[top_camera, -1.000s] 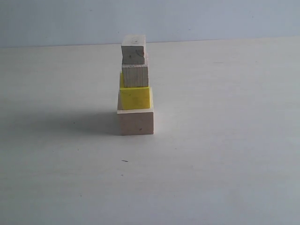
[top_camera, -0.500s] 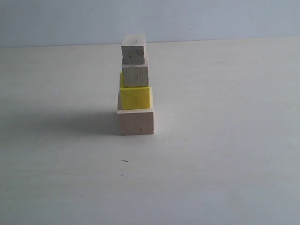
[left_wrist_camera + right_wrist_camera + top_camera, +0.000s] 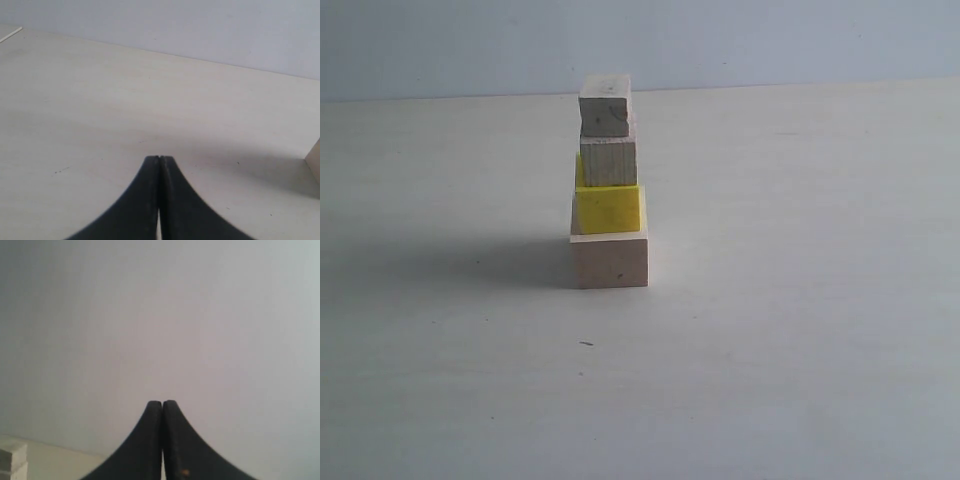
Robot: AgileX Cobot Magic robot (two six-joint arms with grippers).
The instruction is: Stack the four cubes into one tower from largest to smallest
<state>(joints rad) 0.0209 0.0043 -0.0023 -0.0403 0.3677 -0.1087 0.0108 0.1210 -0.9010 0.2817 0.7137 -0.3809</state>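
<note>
Tower [image 3: 608, 180] done, toward tabletop [image 3: 800, 350] far edge, largest cube [image 3: 610, 262] lowest for stability; left gripper [image 3: 159, 159], right gripper [image 3: 162, 402] pinched together, empty.

The left gripper [image 3: 159, 159] has its two black fingers pressed tight together. The right gripper [image 3: 162, 402] is squeezed closed the same way. Nothing sits between either pair.

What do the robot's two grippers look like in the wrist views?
The left gripper has two matte black fingers, narrow at the tip and curving wider toward the base. The right gripper looks the same, with a small orange speck low on one finger. No cables or labels show; the arms themselves are out of view.
</note>
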